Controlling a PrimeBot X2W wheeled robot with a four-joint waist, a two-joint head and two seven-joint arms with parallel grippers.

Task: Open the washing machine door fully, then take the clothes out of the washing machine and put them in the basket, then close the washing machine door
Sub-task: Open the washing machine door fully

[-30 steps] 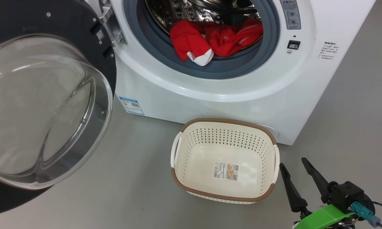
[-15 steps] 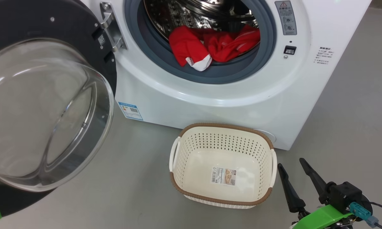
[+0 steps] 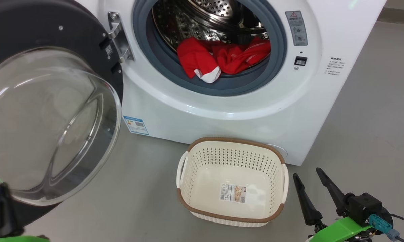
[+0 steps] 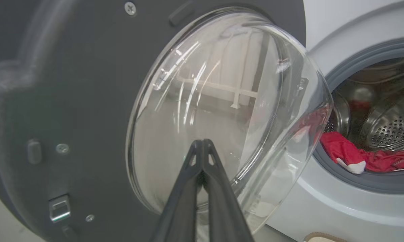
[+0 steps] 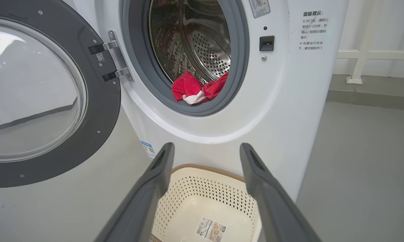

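The door (image 3: 54, 20) at the left stands open, red clothes (image 3: 229, 55) in the washer (image 3: 222, 114). Left gripper (image 4: 202, 144) jaws shut, empty; right gripper (image 3: 306, 173) jaws wide open, empty.

Ahead of me the washing machine (image 3: 222, 111) stands on the floor (image 3: 373, 127); its door (image 3: 54, 30) hangs swung out to my left, hinged at the left side of the opening; the clothes (image 3: 222, 58) lie in the drum (image 3: 208, 20), low at the front, one end draped onto the gasket (image 3: 222, 88); the basket (image 3: 234, 140) sits on the floor just before the machine, below the opening, well apart from the door; a label (image 3: 233, 193) lies on its bottom; my right gripper (image 3: 307, 172) hangs just right of the basket; my left gripper (image 4: 202, 143) points at the door's glass bowl (image 4: 222, 84), close before it.
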